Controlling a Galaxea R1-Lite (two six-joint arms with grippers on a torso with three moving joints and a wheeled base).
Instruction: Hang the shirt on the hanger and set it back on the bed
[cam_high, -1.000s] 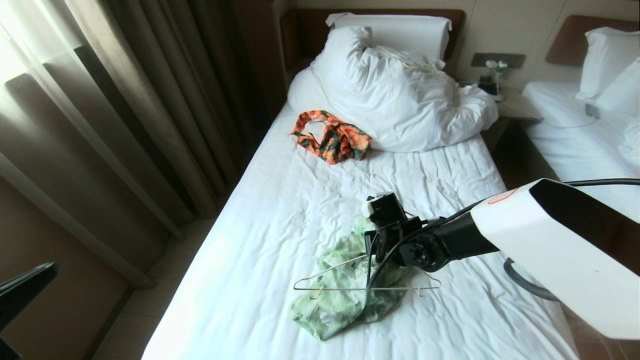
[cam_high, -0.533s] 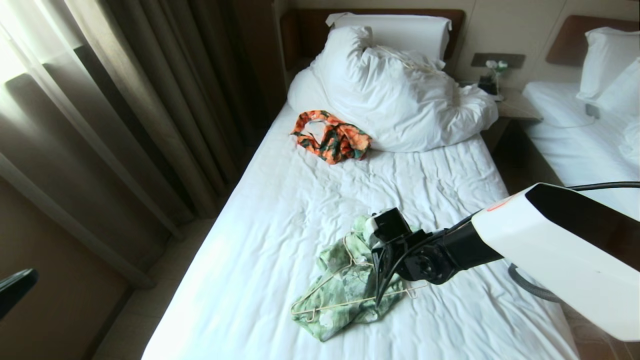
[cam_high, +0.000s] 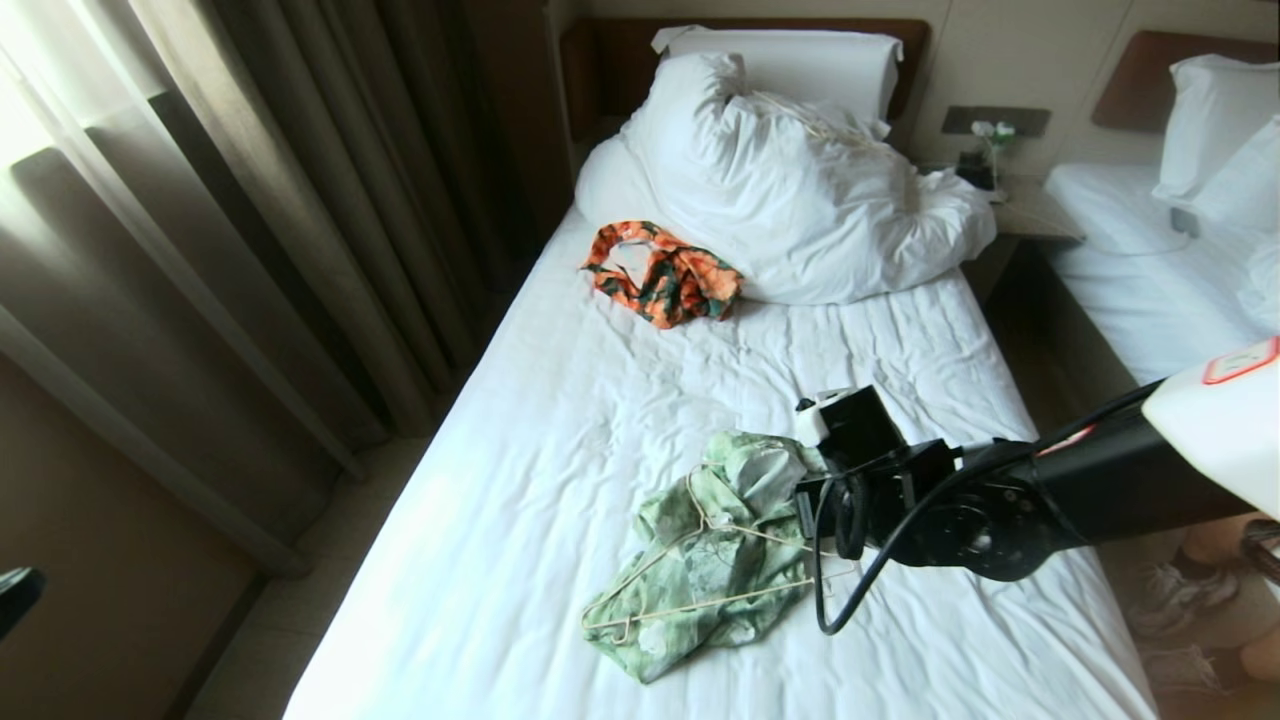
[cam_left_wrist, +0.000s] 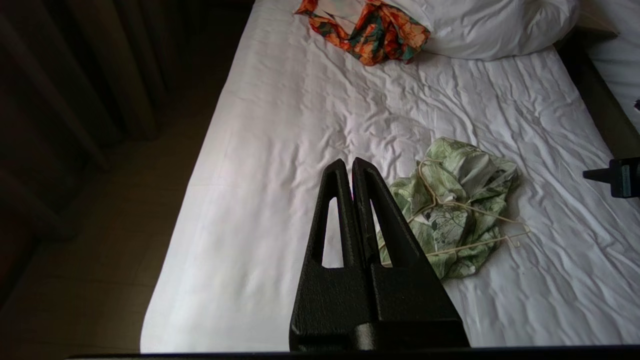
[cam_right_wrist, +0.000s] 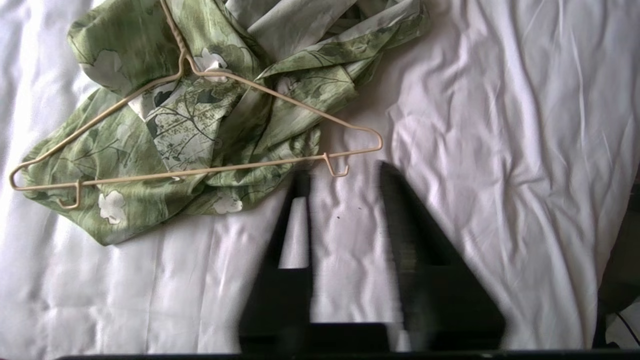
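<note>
Shirt (cam_high: 700, 570) first: in the head view you see it crumpled on the bed (cam_high: 560, 440), at about 6 o'clock from the orange patterned garment (cam_high: 662, 272) that sits against the white pillows (cam_high: 800, 190). Lying loose on top of it is the hanger (cam_high: 690, 575), hook toward the headboard. Your right tool (cam_high: 815, 500) hangs at the shirt's 3 o'clock edge, just beside the hanger's end; from here you cannot tell how wide it stands. In the left wrist view, your left tool (cam_left_wrist: 348, 162) has its two fingers pressed together on nothing, poised over bare sheet at the shirt's (cam_left_wrist: 457, 210) 9 o'clock side, well clear of the hanger (cam_left_wrist: 465, 220). In the right wrist view, your right tool (cam_right_wrist: 340, 172) stands partly apart and empty, its tips above the sheet just beside the hanger's (cam_right_wrist: 200, 125) small notch hook, touching neither it nor the shirt (cam_right_wrist: 225, 100).
</note>
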